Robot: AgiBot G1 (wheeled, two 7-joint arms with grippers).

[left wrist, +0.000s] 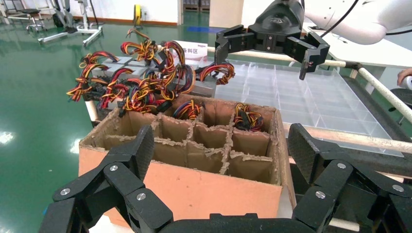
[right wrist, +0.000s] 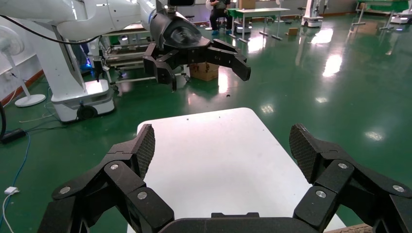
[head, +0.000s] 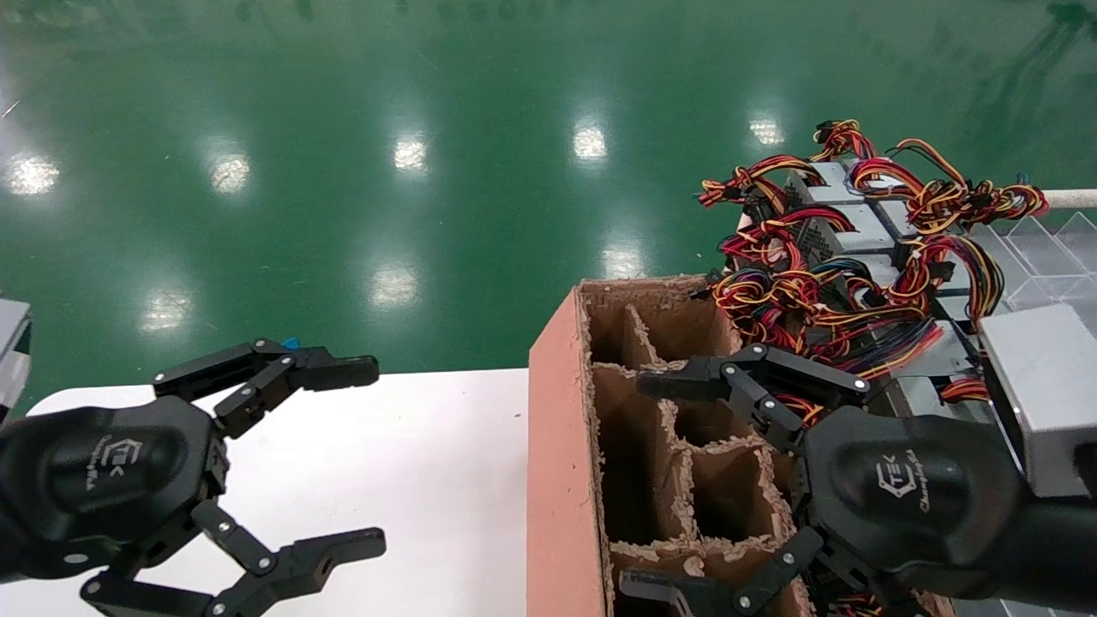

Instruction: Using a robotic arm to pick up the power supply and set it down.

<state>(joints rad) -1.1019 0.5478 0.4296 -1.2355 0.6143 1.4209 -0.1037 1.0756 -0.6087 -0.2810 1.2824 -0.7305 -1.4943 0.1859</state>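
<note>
Power supplies point(head: 844, 227), silver-grey metal boxes with perforated faces, lie packed together on the right, beyond the cardboard box point(head: 561, 446), each trailing a tangled bundle of red, yellow, orange and black wires point(head: 788, 300). In the left wrist view two more wire bundles point(left wrist: 248, 116) poke out of the far cells of the box. The box is brown corrugated card with ragged, torn-edged dividers point(head: 677, 480) forming a grid of cells. Beside the supplies sits a clear plastic tray point(head: 1041, 253) with moulded compartments. The right gripper point(head: 668, 484), a jointed black claw with ribbed finger pads, hovers over the near cells of the box, spread wide and holding nothing. The left gripper point(head: 360, 454) hangs over the smooth white table point(head: 428, 463), also spread wide and empty. A glossy green floor point(head: 386, 128) lies beyond.
</note>
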